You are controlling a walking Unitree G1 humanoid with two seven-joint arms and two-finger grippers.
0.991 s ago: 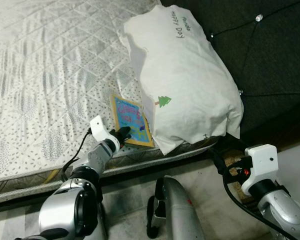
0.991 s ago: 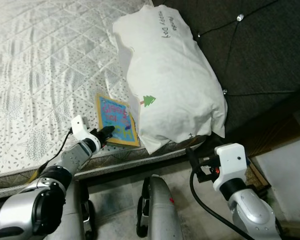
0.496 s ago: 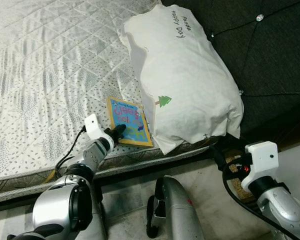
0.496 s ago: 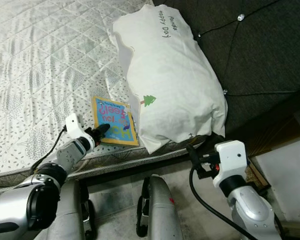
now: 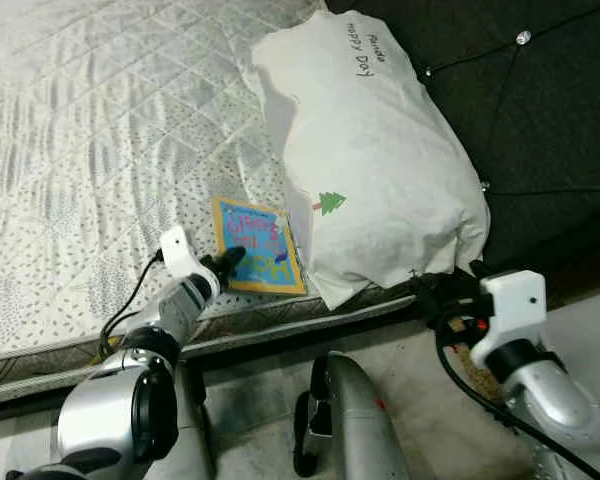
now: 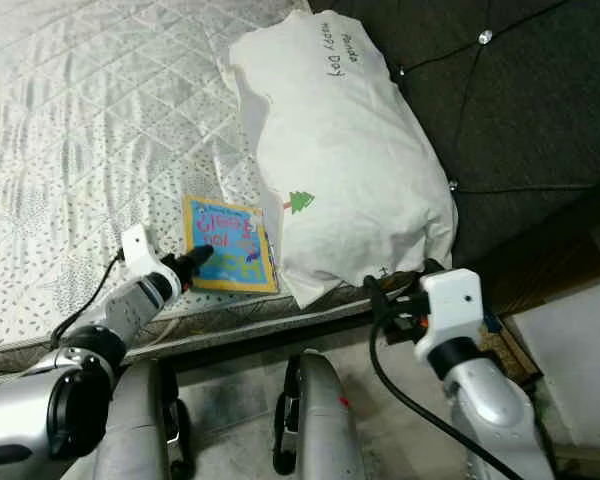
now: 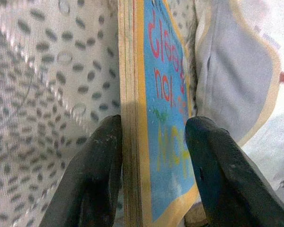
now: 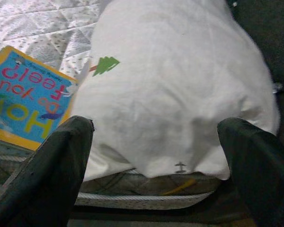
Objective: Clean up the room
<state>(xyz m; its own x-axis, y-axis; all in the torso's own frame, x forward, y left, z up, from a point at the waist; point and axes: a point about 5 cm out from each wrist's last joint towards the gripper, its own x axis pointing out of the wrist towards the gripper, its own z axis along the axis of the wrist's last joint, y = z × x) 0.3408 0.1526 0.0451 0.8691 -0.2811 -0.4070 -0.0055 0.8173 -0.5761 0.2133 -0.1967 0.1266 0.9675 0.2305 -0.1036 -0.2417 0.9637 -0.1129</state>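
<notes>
A thin picture book point(image 5: 260, 245) with a blue cover and yellow border lies near the mattress's front edge, against a big white pillow point(image 5: 370, 160). My left gripper point(image 5: 228, 260) is at the book's near left corner, shut on the book. The left wrist view shows the book's edge point(image 7: 132, 142) held between the two black fingers point(image 7: 92, 179). My right gripper point(image 5: 435, 295) is open and hangs just off the mattress edge, below the pillow's near end. Seen from the right wrist, the pillow point(image 8: 180, 85) lies straight ahead between the widely spread fingers point(image 8: 61, 165), with the book point(image 8: 23, 94) to one side.
The quilted grey mattress point(image 5: 90, 130) stretches away to the left. A dark tufted headboard point(image 5: 540, 110) rises behind the pillow. Below the mattress edge are the pale floor and my own body point(image 5: 350, 410). A white piece of furniture point(image 6: 580, 350) stands at the right.
My left gripper has drawn back to the left, and the book's near left corner has swung left with it. The right gripper has risen closer to the pillow's near end.
</notes>
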